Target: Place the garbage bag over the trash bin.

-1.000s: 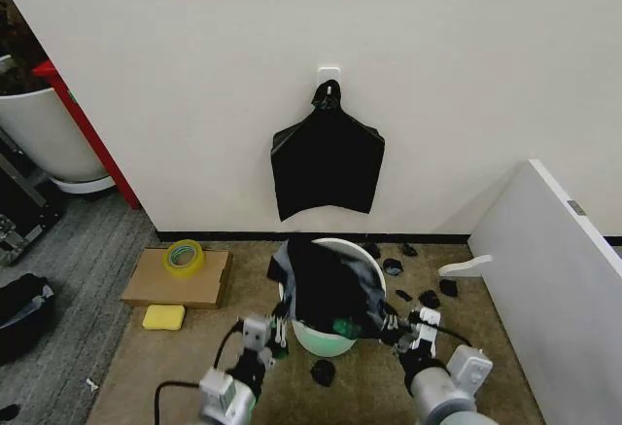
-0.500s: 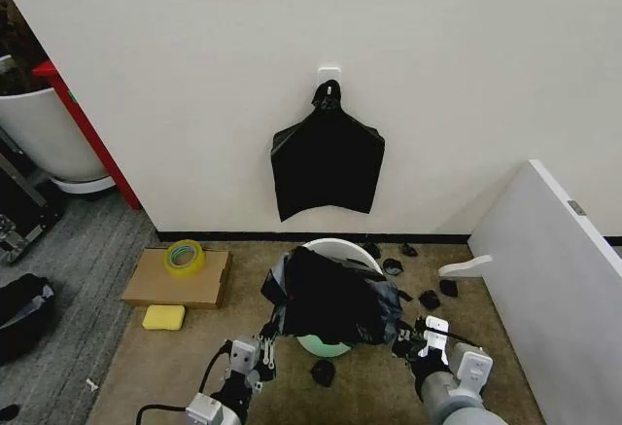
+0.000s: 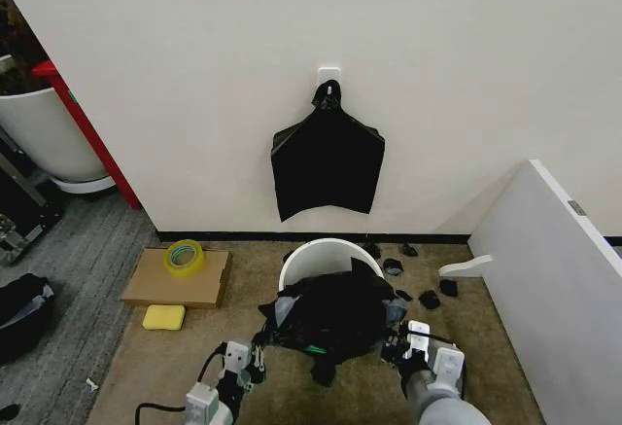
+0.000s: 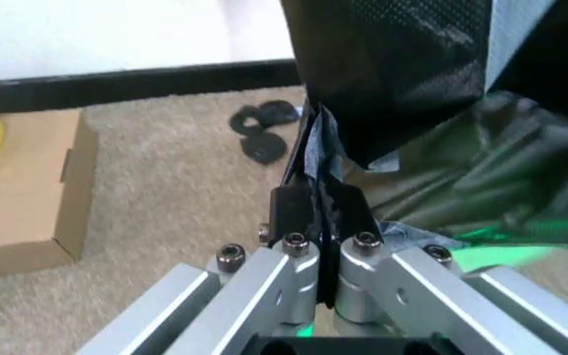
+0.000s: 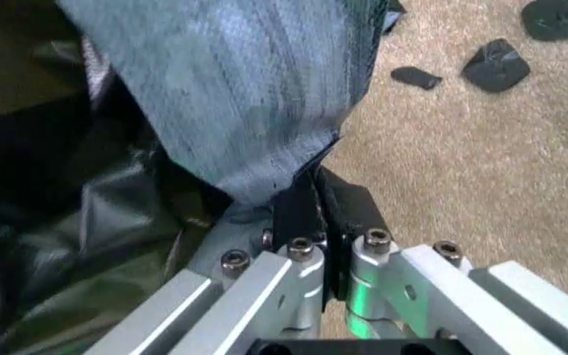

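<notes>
Black garbage bag [image 3: 330, 313] stretches between left end effector [image 3: 255, 349] and right end effector [image 3: 397, 343], both low and clamped on it.

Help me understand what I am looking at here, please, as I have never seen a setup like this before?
This is a wheeled robot with two arms. One picture looks down from its head; the other two are taken from cameras on its wrists. On the carpet by the wall stands the trash bin, a round white bucket. The left gripper and the right gripper are each clamped shut on an edge of the garbage bag, a thin black plastic bag stretched between them, covering the near side of the bin. A bundle of black bags hangs on the wall; a cardboard box, tape roll and yellow sponge lie nearby.
</notes>
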Motion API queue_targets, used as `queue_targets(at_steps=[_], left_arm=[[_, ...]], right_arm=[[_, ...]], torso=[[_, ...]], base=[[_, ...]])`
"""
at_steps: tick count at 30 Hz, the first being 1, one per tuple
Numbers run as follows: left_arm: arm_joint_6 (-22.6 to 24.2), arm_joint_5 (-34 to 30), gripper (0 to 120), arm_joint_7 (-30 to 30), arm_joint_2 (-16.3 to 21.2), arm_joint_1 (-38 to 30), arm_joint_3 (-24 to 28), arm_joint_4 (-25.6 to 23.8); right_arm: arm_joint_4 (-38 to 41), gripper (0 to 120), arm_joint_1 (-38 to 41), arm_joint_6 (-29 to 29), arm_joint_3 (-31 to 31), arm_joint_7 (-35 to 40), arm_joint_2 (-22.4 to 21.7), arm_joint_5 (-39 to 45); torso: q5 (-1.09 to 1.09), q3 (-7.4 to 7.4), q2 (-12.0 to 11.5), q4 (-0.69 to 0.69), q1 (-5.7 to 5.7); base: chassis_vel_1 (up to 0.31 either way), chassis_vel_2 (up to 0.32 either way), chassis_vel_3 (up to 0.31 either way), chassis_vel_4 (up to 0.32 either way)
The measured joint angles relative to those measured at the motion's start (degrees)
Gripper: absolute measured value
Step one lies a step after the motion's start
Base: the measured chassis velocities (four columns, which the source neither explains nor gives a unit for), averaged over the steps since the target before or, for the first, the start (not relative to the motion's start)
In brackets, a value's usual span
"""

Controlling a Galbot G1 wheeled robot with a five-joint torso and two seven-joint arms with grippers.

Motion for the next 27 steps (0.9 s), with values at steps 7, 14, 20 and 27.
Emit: queue_targets(at_steps=[7,14,20,27], left_arm=[[-0.02,-2.09,0,-0.58,-0.97,-3.18,-0.08,1.75],[-0.18,-2.32,0,-0.38,-0.88,-2.86,-0.19,2.78],[0.61,-1.90,10,-0.26,-0.88,-1.79,-0.47,2.02],[-2.93,2.51,34,-2.13,-1.18,1.20,-0.97,0.70]], right_arm=[[-2.23,0,1.24,1.39,0.39,-0.86,0.17,-0.39],[-2.48,0,0.57,1.45,-0.01,-1.76,0.18,-1.02],[-1.82,10,-1.33,2.85,0.17,-3.90,-0.17,-2.78],[-0.13,34,-6.24,9.77,1.31,-8.58,-1.15,-10.63]], torso=[[0.00,0.00,0.00,0.00,0.00],[0.00,0.00,0.00,0.00,0.00],[0.01,0.00,0.00,0.00,0.00],[0.00,-0.01,0.00,0.00,0.00]], base=[[0.000,0.000,0.000,0.000],[0.000,0.000,0.000,0.000],[0.000,0.000,0.000,0.000],[0.000,0.000,0.000,0.000]])
